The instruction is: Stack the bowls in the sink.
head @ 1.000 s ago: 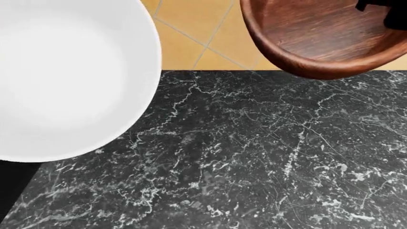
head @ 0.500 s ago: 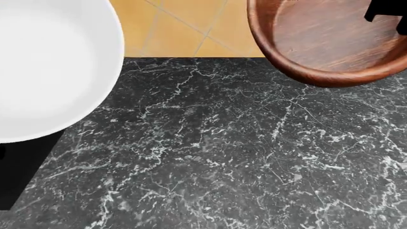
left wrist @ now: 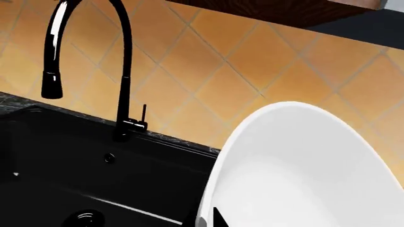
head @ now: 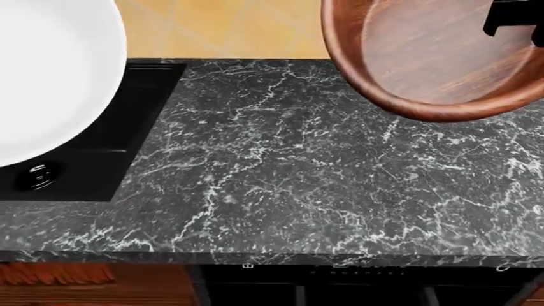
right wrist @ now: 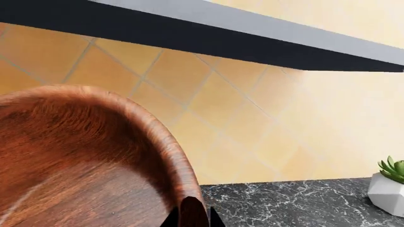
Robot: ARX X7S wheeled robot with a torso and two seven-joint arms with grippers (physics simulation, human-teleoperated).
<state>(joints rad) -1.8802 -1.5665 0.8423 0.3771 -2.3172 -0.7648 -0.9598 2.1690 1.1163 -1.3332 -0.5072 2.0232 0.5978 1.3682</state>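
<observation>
In the head view the white bowl [head: 47,76] fills the upper left of the frame, held up in the air and overlapping the black sink [head: 111,159], whose basin corner and round drain [head: 38,175] show beneath the bowl's lower edge. The wooden bowl [head: 425,57] fills the upper right of the frame, also aloft, above the dark marbled surface [head: 297,185] and well apart from the white bowl. Neither bowl rests in the sink or on the surface.

A dark piece of the right claw [head: 514,19] shows at the top right corner of the head view, over the far rim of the wooden bowl. In the right wrist view the wooden bowl [right wrist: 82,161] fills the lower left of the frame, and the claw's dark fingertips [right wrist: 211,220] at the bottom edge sit either side of its rim, so the right claw is clamped on that bowl. At the lower right corner stands a small succulent in a white pot [right wrist: 388,187] on the surface [right wrist: 290,203], with orange wall tiles [right wrist: 208,109] behind.

In the left wrist view the white bowl [left wrist: 303,175] takes the lower right of the frame, tilted, with a dark fingertip of the left claw [left wrist: 220,218] against its rim at the bottom edge; the left claw grips this bowl. The sink [left wrist: 94,175] lies in the lower left, and the tall black faucet [left wrist: 94,61] arches over it in the upper left.
</observation>
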